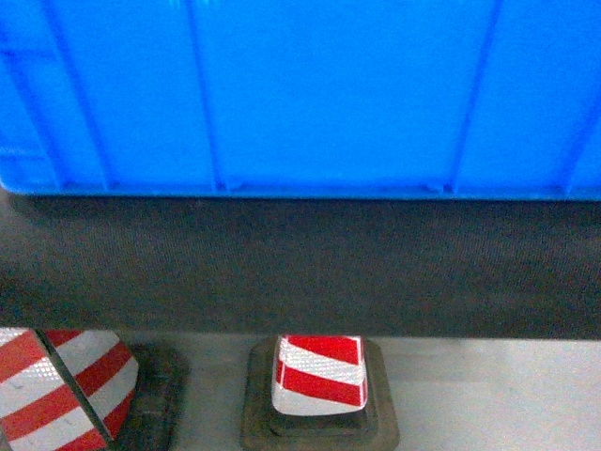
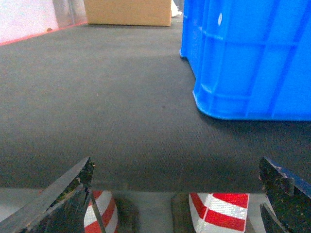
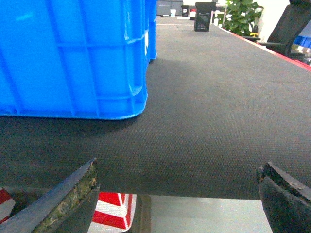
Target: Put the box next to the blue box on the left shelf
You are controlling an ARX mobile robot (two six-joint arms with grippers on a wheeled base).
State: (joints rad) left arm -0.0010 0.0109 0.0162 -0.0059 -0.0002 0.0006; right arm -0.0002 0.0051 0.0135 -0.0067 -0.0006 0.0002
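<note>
The box (image 1: 300, 94) is a big bright-blue ribbed crate; it rests on a dark mat and fills the top of the head view. My left gripper (image 2: 176, 165) is open at the mat's near edge, holding nothing, with the box (image 2: 252, 63) ahead to its right. My right gripper (image 3: 177, 167) is also open and empty at that edge, with the box (image 3: 73, 58) ahead to its left. Neither gripper touches the box. Neither gripper shows in the head view. The left shelf and the blue box on it are out of view.
The dark mat (image 1: 300, 272) covers a table whose front edge runs across the head view. Two red-and-white striped cones (image 1: 319, 376) (image 1: 56, 385) stand on the floor below it. A cardboard carton (image 2: 129, 12) sits at the far left end, a chair (image 3: 291, 24) and plant (image 3: 240, 14) beyond the right.
</note>
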